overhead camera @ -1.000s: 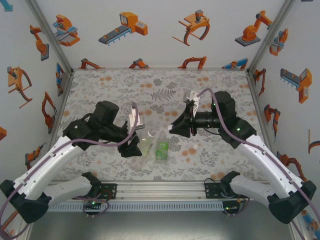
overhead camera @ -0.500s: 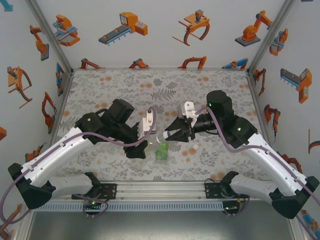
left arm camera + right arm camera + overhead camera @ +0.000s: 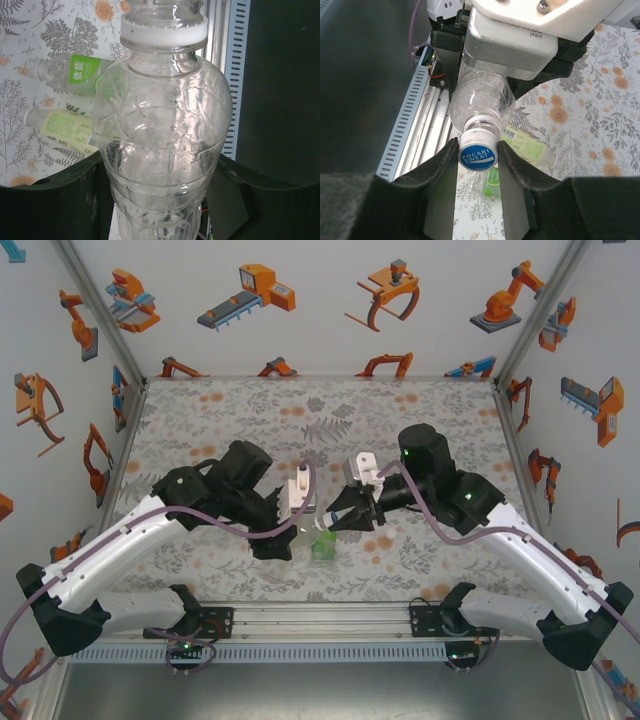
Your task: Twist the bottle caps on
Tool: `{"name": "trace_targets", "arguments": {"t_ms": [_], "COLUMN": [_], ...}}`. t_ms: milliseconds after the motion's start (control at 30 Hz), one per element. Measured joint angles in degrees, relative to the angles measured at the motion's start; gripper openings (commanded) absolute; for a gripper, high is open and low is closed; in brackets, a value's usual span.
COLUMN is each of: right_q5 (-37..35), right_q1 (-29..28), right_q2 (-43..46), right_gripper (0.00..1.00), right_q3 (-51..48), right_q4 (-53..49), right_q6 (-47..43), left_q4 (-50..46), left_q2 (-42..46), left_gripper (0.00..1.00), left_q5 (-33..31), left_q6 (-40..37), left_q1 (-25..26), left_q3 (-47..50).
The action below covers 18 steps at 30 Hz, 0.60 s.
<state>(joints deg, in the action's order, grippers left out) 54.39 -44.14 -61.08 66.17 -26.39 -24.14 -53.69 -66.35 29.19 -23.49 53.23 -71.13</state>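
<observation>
Right claw (image 3: 478,148) is closed on the white cap (image 3: 478,156) at the mouth of the clear bottle (image 3: 161,125), which the left claw (image 3: 152,205) grips; tightening unconfirmed, with the green-label bottle (image 3: 75,75) and yellow-label bottle (image 3: 62,129) apparently outstanding.

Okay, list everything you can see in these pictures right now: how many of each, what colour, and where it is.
unlabelled bottle: one, clear, held above the table.
white cap: one, white with a blue logo on top, at the unlabelled bottle's mouth.
green-label bottle: one, clear with a bright green label, lying on the table.
yellow-green-label bottle: one, clear with a pale label, lying beside the green-label bottle.
table: one, grey leaf print with orange flowers.
walls: white with orange robot drawings, around the table.
left gripper: one, black, jaws shut on the unlabelled bottle.
right gripper: one, black, jaws shut on the white cap.
</observation>
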Motion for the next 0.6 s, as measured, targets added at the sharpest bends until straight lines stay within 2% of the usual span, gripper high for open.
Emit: {"name": "trace_targets", "arguments": {"t_ms": [600], "right_q5": [0.1], "right_q1": [-1.4], "right_q2": [-1.7], "right_gripper": [0.00], "right_q3": [0.3], "right_q4": [-1.4], "right_q6": [-1.2], "left_q4": [-1.2], "left_q2": [-0.5], "left_gripper": [0.00], "left_q5": [-0.7], "left_q6": [-0.9], "left_q1": [1.3], "left_q3": [-0.2]}}
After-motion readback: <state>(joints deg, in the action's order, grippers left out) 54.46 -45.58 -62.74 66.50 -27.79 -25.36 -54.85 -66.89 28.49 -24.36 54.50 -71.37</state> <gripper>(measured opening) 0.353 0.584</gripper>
